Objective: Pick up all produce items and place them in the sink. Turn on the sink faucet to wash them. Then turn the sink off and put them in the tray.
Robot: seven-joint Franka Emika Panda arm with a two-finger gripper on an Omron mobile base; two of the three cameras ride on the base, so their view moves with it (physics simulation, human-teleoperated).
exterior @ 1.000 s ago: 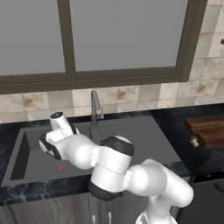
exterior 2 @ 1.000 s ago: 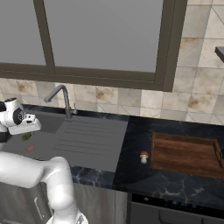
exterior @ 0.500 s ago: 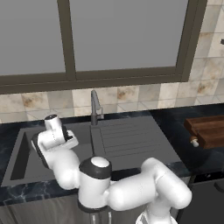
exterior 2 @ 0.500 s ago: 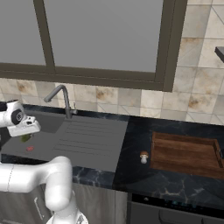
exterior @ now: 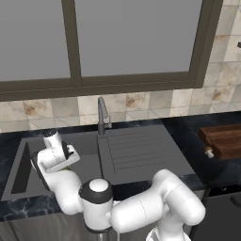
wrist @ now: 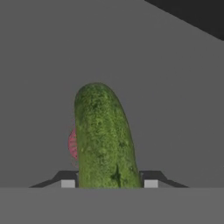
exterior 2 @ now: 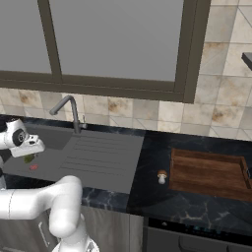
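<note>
— Dark stone tabletop under a wide window, with the sink [exterior: 21, 164] set into its left part. Where was the cucumber [wrist: 103, 135]?

— Over the sink's basin, clamped between the jaws at a middling width, its free end pointing out over the grey floor. The red drain mark [wrist: 72, 144] peeked out just behind it, so it hung nearly over the drain.

— What had changed in the last second?

— The arm's elbow had swung round in front of the sink, and the wrist had eased a little lower and further towards the basin's left side. The jaws had kept the same width throughout, so the grip had not loosened.

— And what did that mean for the job?

— I judged the first produce item was about ready to be let go into the basin; it had not yet been released. The small tan mushroom [exterior 2: 162, 176] stood on the tabletop well right of the sink, just beside the tray [exterior 2: 206, 172], so it had yet to be fetched.

— The faucet [exterior: 101, 115]?

— Upright at the sink's back edge, no water running that I could see. Washing was some way off.
</note>
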